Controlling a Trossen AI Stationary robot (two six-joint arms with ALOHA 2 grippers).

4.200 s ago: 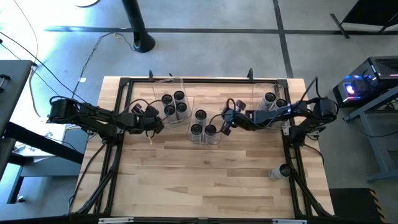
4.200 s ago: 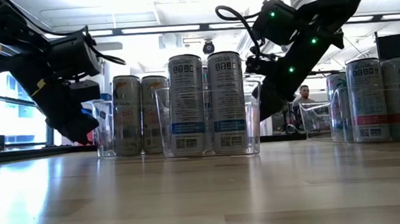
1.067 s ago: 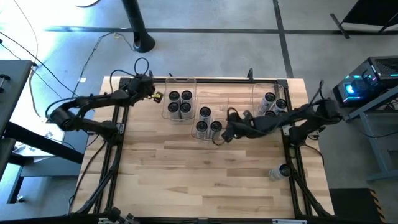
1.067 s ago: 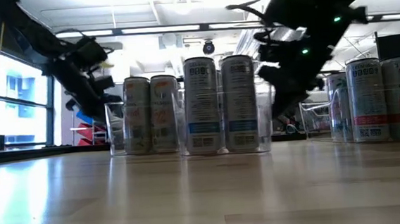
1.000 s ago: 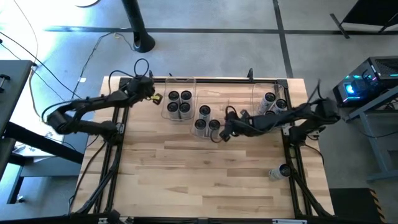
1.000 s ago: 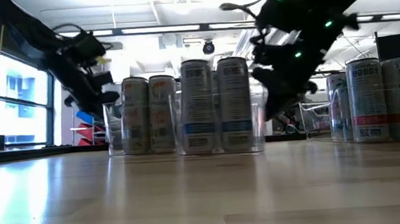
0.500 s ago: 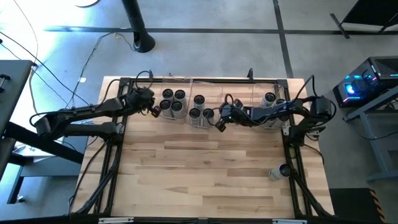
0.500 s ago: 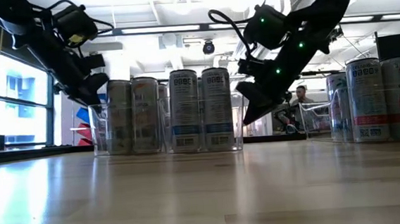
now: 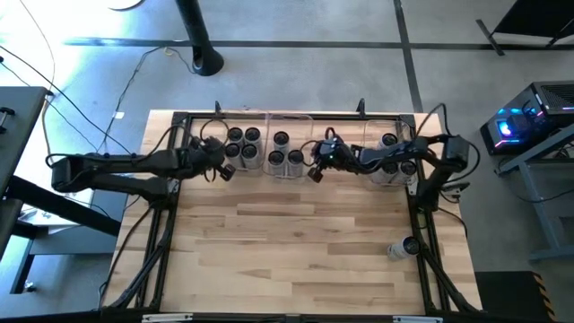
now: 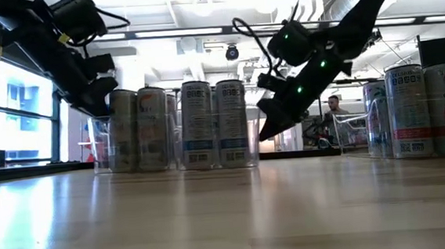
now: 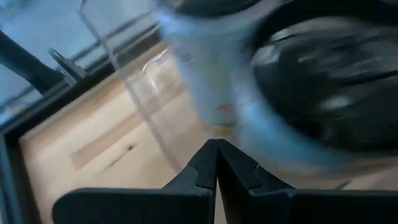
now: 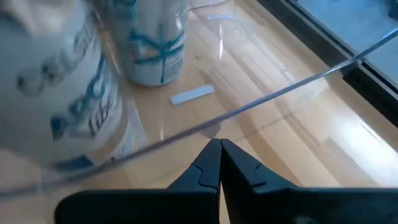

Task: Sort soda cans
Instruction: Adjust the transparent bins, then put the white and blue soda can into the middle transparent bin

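The soda cans stand upright in clear bins along the far edge. Several sit in the left bin (image 9: 244, 144) and three in the middle bin (image 9: 285, 152); more are in the right bin (image 9: 391, 151). One can (image 9: 404, 246) lies on its side near the table's right edge. My left gripper (image 9: 224, 171) is shut at the left bin's near left corner, with its tips (image 11: 216, 144) right at the clear wall (image 11: 146, 118). My right gripper (image 9: 313, 170) is shut beside the middle bin's right wall. My left gripper: its shut tips stand against the left bin's clear wall (image 11: 163, 146), near that bin's near left corner. I cannot tell whether they touch it. My right gripper pushes with its shut fingertips (image 12: 219, 144) on the middle bin's right wall (image 12: 186, 134), coming from the table's right and slanting down. The bin stands flat on the table.
A black frame rail (image 9: 269, 115) runs just behind the bins, and black rails line the table's sides. The left and middle bins stand side by side. Bare wood (image 9: 287, 242) stretches from the bins to the near edge.
My right gripper has moved toward the far edge and left, staying shut, and the middle bin with its three cans has slid far and left until it stands beside the left bin. The left bin has shifted a little left. My left gripper has risen by that bin's left side.
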